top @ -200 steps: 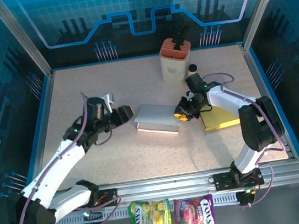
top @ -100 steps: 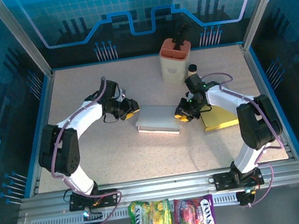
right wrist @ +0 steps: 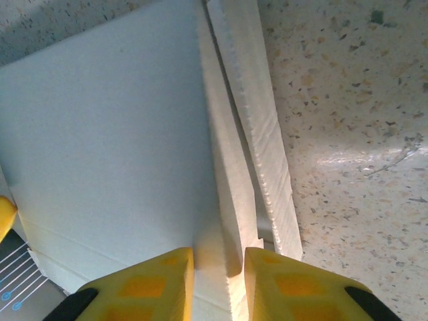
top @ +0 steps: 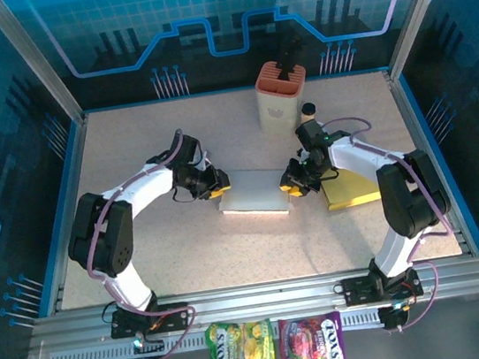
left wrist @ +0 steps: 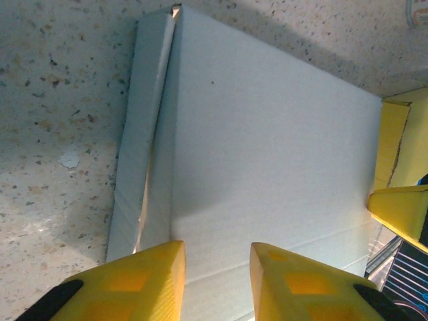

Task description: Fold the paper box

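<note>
Top view: the paper box (top: 255,192) lies flat and closed at the centre of the counter (top: 127,142), with one arm at each end.

The right tool (top: 291,181), at the box's right end, is nearly closed. In its wrist view, the tool (right wrist: 219,267) pinches the box's upright side wall (right wrist: 234,194).

The left tool (top: 213,183) meets the box's left end. In its wrist view, the fingers (left wrist: 160,274) stand narrowly apart over the box's top panel (left wrist: 267,154). We cannot tell whether they grip anything.

We judge the step in hand to be seating the end flaps. The next move calls for the left tool to press or tuck its end while the right steadies the box.

A second earlier, the left arm reached in from the lower left and its tool was wider and clear of the box. It has since swung round and closed in. The right tool and the box have stayed put.
</note>
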